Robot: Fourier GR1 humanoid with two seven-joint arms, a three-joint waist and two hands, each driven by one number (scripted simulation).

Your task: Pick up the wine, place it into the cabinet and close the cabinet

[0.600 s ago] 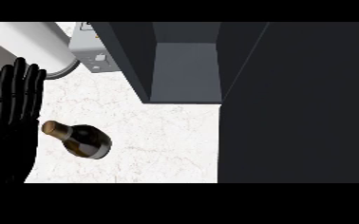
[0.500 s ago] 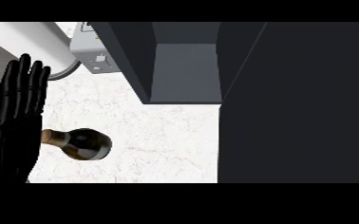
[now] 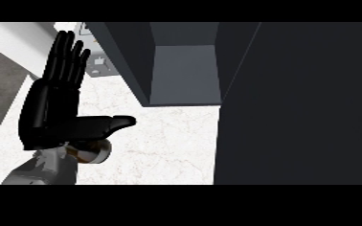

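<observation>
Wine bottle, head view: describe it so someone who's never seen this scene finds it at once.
Start at the open dark cabinet at top centre, then drop to the white marbled counter and go left. The wine bottle stands there, mostly hidden under the black left hand, just below its thumb. It is the only rounded brown thing on the counter.

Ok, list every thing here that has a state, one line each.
Dark grey cabinet: open, inside bare as far as shown.
Dark glass wine bottle: standing on the white marbled counter, mostly hidden under the hand.
Black left hand: open, fingers straight, over the bottle.
</observation>
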